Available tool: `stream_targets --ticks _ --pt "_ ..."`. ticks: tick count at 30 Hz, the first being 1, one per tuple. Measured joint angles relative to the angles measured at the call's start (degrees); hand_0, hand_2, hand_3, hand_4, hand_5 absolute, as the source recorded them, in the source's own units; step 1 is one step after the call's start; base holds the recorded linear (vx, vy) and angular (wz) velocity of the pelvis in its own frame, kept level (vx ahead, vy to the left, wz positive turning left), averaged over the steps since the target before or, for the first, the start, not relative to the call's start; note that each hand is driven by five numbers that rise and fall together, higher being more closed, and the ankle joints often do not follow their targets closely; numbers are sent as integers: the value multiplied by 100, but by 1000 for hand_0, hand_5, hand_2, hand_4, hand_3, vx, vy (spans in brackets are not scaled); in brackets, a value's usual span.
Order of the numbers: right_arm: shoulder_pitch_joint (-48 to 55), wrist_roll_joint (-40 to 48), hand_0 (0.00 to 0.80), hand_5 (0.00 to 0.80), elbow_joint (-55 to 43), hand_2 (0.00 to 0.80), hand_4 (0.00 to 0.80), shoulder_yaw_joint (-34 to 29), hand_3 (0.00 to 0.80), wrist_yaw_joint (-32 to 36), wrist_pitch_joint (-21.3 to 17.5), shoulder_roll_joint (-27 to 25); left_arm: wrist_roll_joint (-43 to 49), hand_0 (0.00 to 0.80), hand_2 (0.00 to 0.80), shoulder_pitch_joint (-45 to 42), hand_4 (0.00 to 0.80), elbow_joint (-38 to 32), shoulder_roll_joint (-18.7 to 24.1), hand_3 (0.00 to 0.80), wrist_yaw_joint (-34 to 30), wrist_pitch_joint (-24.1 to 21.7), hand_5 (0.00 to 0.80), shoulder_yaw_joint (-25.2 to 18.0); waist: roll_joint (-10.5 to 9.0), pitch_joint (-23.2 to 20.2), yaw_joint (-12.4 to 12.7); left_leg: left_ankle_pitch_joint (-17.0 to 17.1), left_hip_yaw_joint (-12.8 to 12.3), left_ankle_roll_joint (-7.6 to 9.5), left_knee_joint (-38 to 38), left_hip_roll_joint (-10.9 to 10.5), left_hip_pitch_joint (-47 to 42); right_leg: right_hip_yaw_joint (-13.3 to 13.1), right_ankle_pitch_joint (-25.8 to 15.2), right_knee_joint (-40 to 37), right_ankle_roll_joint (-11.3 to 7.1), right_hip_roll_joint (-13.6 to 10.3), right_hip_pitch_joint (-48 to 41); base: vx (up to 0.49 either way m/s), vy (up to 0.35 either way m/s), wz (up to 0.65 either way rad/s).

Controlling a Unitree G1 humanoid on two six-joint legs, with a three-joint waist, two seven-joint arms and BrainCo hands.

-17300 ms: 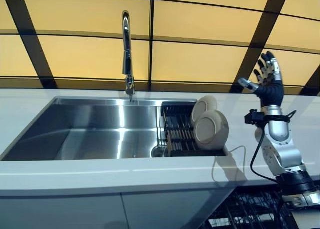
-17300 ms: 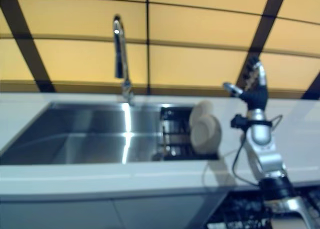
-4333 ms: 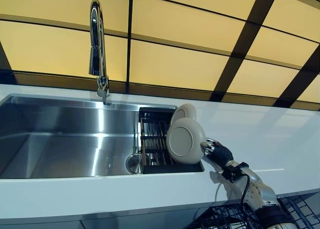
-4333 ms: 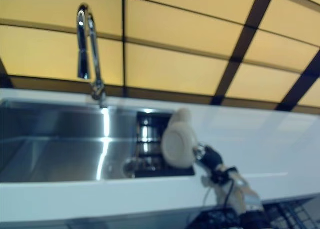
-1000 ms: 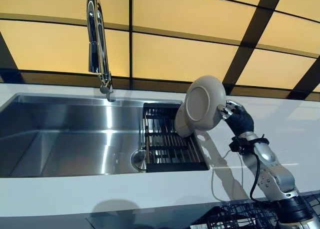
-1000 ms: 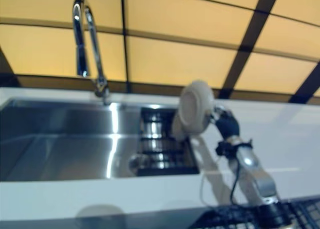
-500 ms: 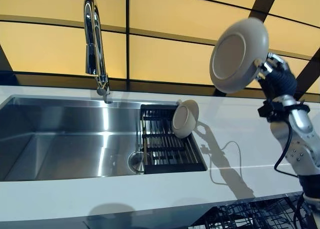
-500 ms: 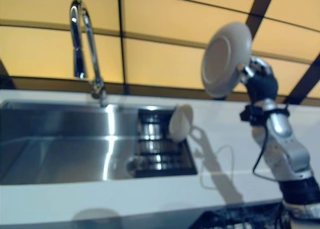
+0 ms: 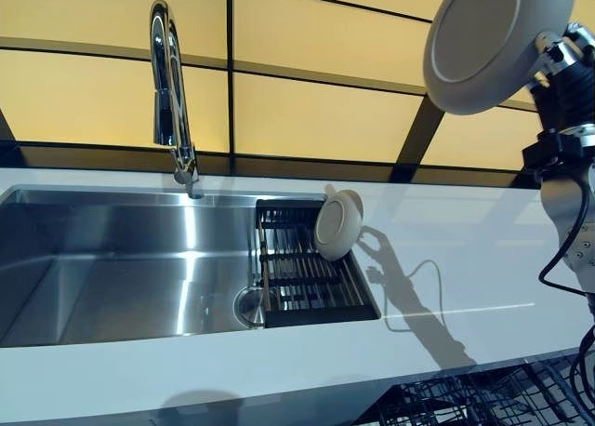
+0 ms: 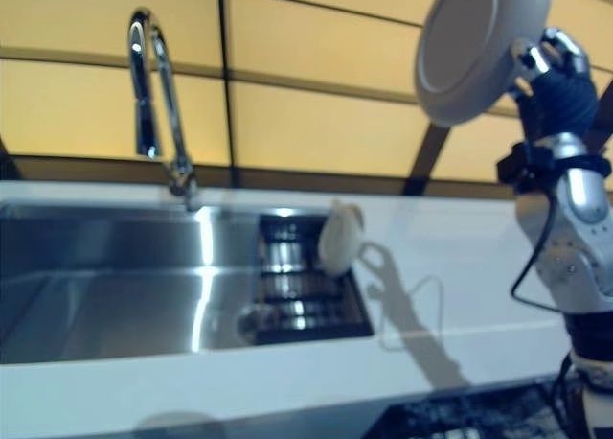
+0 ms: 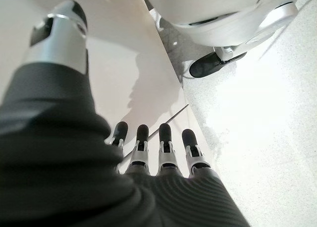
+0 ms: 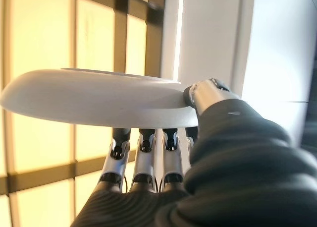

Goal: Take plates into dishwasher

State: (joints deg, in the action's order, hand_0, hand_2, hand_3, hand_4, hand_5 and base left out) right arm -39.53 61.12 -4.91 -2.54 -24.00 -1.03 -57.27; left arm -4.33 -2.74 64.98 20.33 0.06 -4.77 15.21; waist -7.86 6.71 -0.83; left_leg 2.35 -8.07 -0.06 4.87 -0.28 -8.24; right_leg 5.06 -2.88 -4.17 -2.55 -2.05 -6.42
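A big pale plate (image 9: 497, 31) is held high up by the right hand (image 9: 561, 65), well above the tabletop (image 9: 474, 259) and to the right of the sink (image 9: 121, 249). In the right wrist view the plate (image 12: 99, 100) is pinched at its rim: the thumb (image 12: 205, 95) is pressed on one face and the fingers (image 12: 143, 142) are laid on the other face. So the right hand is clamped on the plate. The plate is tipped, w/ its underside turned toward the sink side.

A 2nd, smaller plate (image 9: 337, 224) is stood on its edge in the black rack (image 9: 307, 277) at the right end of the sink. It is leaned at the rack's back right corner. A tall shiny tap (image 9: 170, 91) is seen behind the sink. Black wire baskets of the dishwasher (image 9: 483, 403) are seen below the tabletop edge, at the bottom right.

The left hand (image 11: 158, 147) is shown only in its own wrist view, low by the floor, w/ fingers straight and apart and nothing held.
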Motion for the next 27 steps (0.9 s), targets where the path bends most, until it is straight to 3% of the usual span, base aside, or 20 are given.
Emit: stream_targets --ticks 6,14,16,18,19,21,22,23,24,25,27 --pt "42 -210 800 800 99 800 800 -277 800 -30 -524 -86 -105 0 0 -52 0 17 8 0 1 -3 0 85 25 -36 -69 -21 -119 19 0 -8 3 -140 -2 66 -3 -5 87 -19 56 -10" --pt "1412 -99 800 800 328 800 800 -1300 800 377 -527 -134 -89 0 0 -134 0 72 82 0 -6 -11 0 83 -37 -69 -313 -75 -337 53 2 -14 1 -312 10 191 -59 -12 270 18 6 -16" --pt "1721 56 800 800 430 800 800 -1383 800 471 -517 -134 -88 0 0 -170 0 143 96 0 -7 -21 0 83 -39 -68 -333 -107 -518 47 0 17 -22 -277 -27 226 -123 -30 345 71 10 -45" --pt "2067 242 800 800 550 800 800 -1518 800 659 -480 -130 -87 0 0 -231 0 217 127 0 -16 -10 0 84 -17 -21 -445 -98 -725 57 4 107 -19 -152 2 443 -496 -35 558 -35 34 -48" --pt "2088 277 800 800 584 800 800 -1539 800 671 -479 -131 -88 0 0 -263 0 230 127 0 -21 -5 0 85 -16 -7 -510 -100 -781 53 -3 100 -28 -93 -36 430 -521 -51 578 -112 20 -51" --pt "2276 381 800 800 738 800 800 -1834 800 791 -480 -149 -91 0 0 -274 0 213 149 0 -55 0 0 106 70 152 -583 -84 -1132 69 7 263 -9 226 -392 450 -897 29 761 -170 -18 -73" --pt "2304 431 800 800 815 800 800 -1907 800 829 -480 -155 -91 0 0 -269 0 215 157 0 -63 1 0 108 99 200 -587 -52 -1251 93 6 326 18 266 -427 409 -1009 27 770 -210 -48 -67" --pt "2313 504 800 800 956 800 800 -2025 800 870 -486 -185 -96 0 0 -256 0 212 133 0 -58 -10 0 90 182 253 -585 -62 -1390 112 19 418 92 544 -353 756 -881 -75 889 -191 -66 -51" --pt "2317 551 800 800 996 800 800 -2119 800 876 -486 -204 -100 0 0 -231 0 211 112 0 -55 -34 0 94 298 311 -553 -61 -1544 113 21 552 120 655 -294 1233 -832 -220 977 -248 -101 -71" --pt "2317 602 800 800 994 800 800 -2206 800 901 -496 -205 -102 0 0 -196 0 195 121 0 -49 -75 0 106 376 331 -462 -64 -1673 109 -13 687 182 674 -199 1688 -832 -409 1064 -266 -129 -64" --pt "2347 661 800 800 979 800 800 -2372 800 942 -503 -311 -106 0 0 -83 0 180 121 0 -37 -92 0 225 389 327 -491 39 -1817 85 -90 792 350 468 117 2001 -872 -614 954 -275 -146 -18"
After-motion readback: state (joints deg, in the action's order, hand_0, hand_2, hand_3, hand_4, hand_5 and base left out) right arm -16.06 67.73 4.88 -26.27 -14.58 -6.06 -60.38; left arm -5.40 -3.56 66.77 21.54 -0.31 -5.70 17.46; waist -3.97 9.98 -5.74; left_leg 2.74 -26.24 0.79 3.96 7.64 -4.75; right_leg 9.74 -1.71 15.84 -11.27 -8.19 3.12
